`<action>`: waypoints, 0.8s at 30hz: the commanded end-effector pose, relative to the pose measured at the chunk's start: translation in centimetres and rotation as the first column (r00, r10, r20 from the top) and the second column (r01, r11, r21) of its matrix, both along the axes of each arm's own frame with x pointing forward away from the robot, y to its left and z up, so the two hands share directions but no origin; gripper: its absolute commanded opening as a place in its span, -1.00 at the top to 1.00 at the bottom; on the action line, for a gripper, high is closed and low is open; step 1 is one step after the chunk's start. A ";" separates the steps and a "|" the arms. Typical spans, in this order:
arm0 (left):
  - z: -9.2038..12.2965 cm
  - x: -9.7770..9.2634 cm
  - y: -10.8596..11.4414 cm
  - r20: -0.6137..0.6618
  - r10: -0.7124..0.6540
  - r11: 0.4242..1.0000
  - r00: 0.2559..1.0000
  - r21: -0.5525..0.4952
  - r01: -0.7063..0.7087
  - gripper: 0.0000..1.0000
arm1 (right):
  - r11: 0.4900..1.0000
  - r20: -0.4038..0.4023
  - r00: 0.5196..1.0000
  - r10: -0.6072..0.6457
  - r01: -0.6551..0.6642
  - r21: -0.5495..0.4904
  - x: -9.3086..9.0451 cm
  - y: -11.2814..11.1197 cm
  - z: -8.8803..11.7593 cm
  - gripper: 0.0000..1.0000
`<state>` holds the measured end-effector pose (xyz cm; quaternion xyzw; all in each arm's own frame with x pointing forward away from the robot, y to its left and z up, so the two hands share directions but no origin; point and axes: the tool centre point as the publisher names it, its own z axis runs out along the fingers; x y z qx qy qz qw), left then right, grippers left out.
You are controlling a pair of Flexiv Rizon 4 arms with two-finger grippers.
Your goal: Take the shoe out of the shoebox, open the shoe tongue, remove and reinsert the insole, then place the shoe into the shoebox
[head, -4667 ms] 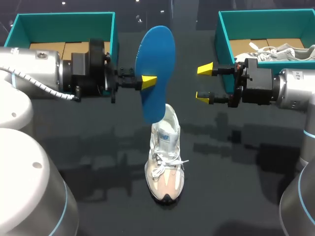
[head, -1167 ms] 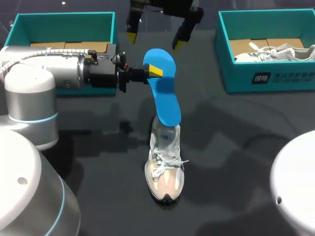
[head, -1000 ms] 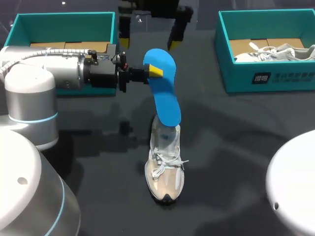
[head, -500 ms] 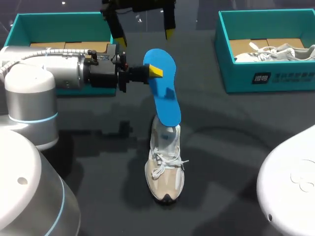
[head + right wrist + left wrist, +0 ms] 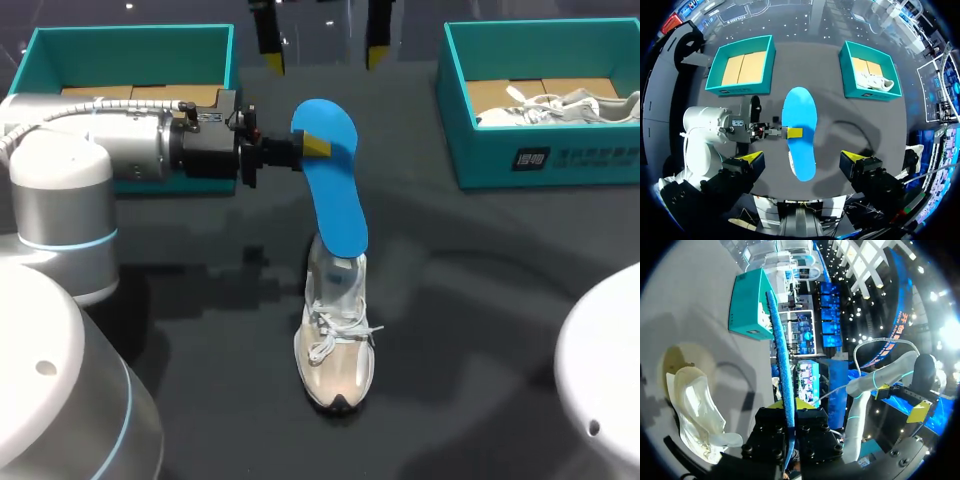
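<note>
1. Gripping the blue insole [image 5: 330,185] near its far, upper end, the left hand [image 5: 312,146] is clenched on it. One yellow tip lies flat on the face turned to the head camera. The left wrist view shows the sheet edge-on between both fingers.
2. Blue insole: a thin, foam-like sheet with rounded ends, held in the air. Its long axis slopes from the left hand down toward the near edge. Its lower end overlaps the shoe's collar in the head view; I cannot tell whether it sits inside the opening.
3. Shoe [image 5: 335,340]: a beige and white trainer with a mesh-looking upper, white laces and a dark toe cap. It stands upright on its sole mid-desk, with its toe to the near edge, its heel to the far side, and its long axis running near to far.
4. Right hand [image 5: 322,52]: released, with its fingers wide apart. It hangs high over the far middle, above the insole's top end, touching nothing.
5. Room: the dark matte desk [image 5: 490,300] shows broadly on both sides of the shoe. The teal left shoebox [image 5: 130,36] sits at the far left and shows a cardboard floor. The teal right shoebox [image 5: 540,165] sits at the far right and holds a second white trainer [image 5: 572,103]. Both boxes are well apart from the shoe.
6. White arm housings [image 5: 60,400] crowd the near corners.
</note>
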<state>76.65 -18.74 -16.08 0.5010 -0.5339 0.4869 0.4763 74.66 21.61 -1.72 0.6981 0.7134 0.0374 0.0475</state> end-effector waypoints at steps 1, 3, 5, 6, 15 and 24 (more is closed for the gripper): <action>0.0 0.1 -0.1 0.000 -0.001 1.000 1.000 0.001 0.001 1.00 | 0.930 -0.001 1.000 0.027 -0.024 0.367 -0.2 -1.8 -1.0 -1.00; 0.0 0.1 -0.1 0.000 -0.001 1.000 1.000 0.001 0.001 1.00 | 0.901 -0.006 1.000 0.020 -0.016 0.433 -0.1 -2.4 -1.6 -1.00; 0.0 0.1 -0.1 0.000 -0.001 1.000 1.000 0.001 0.001 1.00 | 0.872 -0.008 1.000 0.016 -0.010 0.490 -0.1 -2.8 -2.0 -1.00; 0.0 0.1 -0.1 0.000 -0.001 1.000 1.000 0.001 0.001 1.00 | 0.859 -0.014 1.000 0.008 0.001 0.513 -0.1 -3.0 -2.3 -1.00; 0.0 0.1 -0.1 0.000 -0.001 1.000 1.000 0.001 0.001 1.00 | 0.720 -0.039 0.999 -0.036 0.053 0.692 0.0 -4.2 -4.5 -1.00; 0.0 0.1 -0.1 0.000 -0.001 1.000 1.000 0.001 0.001 1.00 | 0.607 -0.085 0.996 -0.040 0.092 0.790 0.4 -4.8 -6.5 -1.00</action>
